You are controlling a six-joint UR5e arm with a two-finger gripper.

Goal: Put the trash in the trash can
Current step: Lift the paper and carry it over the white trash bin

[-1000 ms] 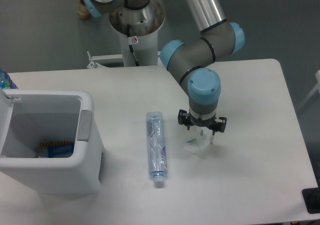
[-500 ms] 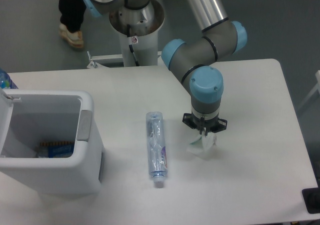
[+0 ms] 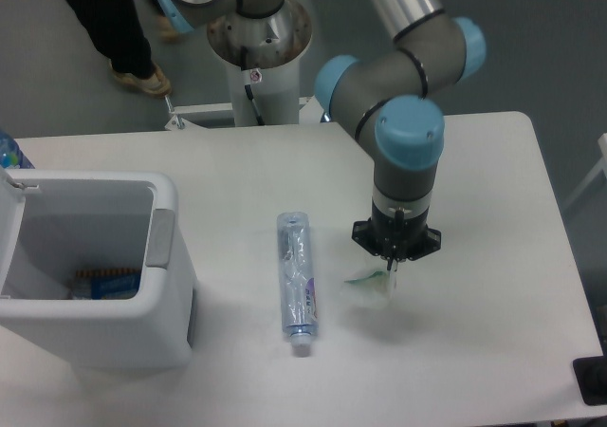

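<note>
Arm's come up since a sec ago: gripper (image 3: 392, 268) pinched narrow on the clear plastic packet (image 3: 373, 283), which now hangs just off the table (image 3: 493, 209) w/ a shadow under it. So 1st piece of trash is grabbed; next it's carry left to the bin (image 3: 156, 285). Bottle (image 3: 297, 280) still flat mid-table, untouched, btwn packet and bin.

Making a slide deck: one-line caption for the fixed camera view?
End effector lifts clear plastic packet off table; bottle lies beside bin.
</note>
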